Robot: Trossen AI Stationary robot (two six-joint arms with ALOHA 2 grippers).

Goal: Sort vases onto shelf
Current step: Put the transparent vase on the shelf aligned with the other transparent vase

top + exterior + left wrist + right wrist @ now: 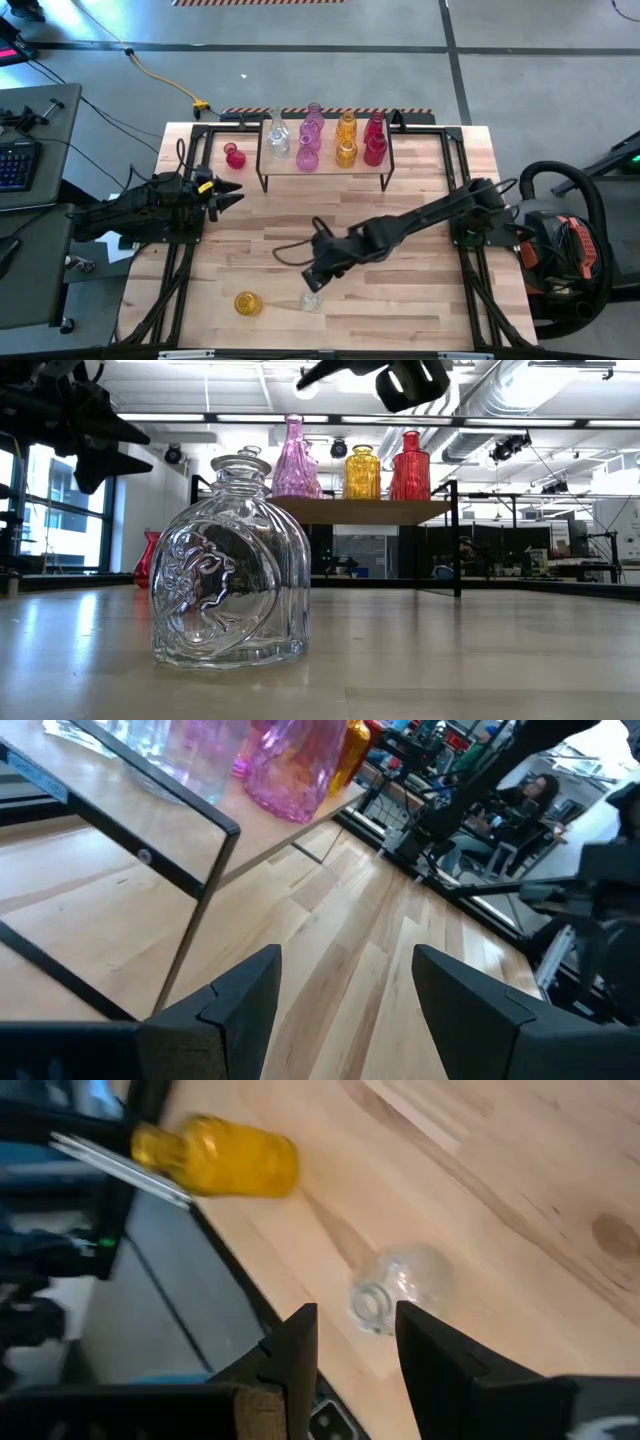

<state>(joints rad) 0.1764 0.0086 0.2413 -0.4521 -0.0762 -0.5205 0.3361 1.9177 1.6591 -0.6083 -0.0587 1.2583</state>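
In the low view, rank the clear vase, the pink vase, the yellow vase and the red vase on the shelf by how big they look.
1. Clear vase, much the largest, though nearest the camera.
2. Pink vase.
3. Red vase.
4. Yellow vase.
The last two look nearly alike.

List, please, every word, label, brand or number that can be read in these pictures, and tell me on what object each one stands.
No text can be read in any view.
Clear vase: only an embossed relief pattern, no letters.
Shelf and the vases on it: no labels visible.
Keyboard beside the table: keys too small to read.
Room behind the table in the low view: any signs are too small to read.
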